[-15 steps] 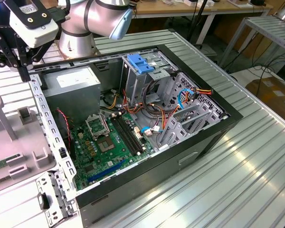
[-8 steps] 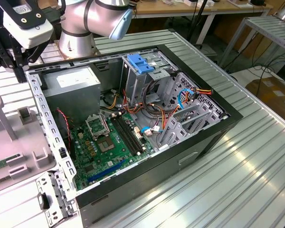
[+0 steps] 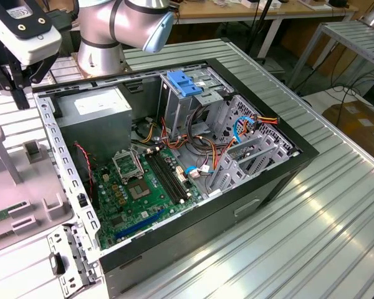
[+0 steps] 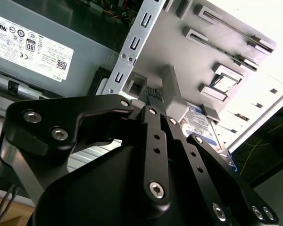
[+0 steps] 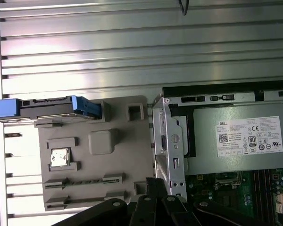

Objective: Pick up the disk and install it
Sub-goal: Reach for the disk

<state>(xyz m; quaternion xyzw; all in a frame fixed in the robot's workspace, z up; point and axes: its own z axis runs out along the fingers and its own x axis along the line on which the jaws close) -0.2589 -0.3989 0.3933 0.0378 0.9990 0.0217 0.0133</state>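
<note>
Jaws sit together, empty; we see the disk (image 5: 43,107) slotted in the grey holder (image 5: 122,146) beyond their tips, long axis lying crosswise.

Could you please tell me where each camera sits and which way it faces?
Exterior view: off the robot, looking down obliquely into the computer case; the arm shows beyond it.
First wrist view: on the wrist, looking down on the grey tray and the disk; the gripper shows.
Second wrist view: on the wrist, looking along the gripper toward the tray.
Both wrist views share tray, disk and gripper.
</note>
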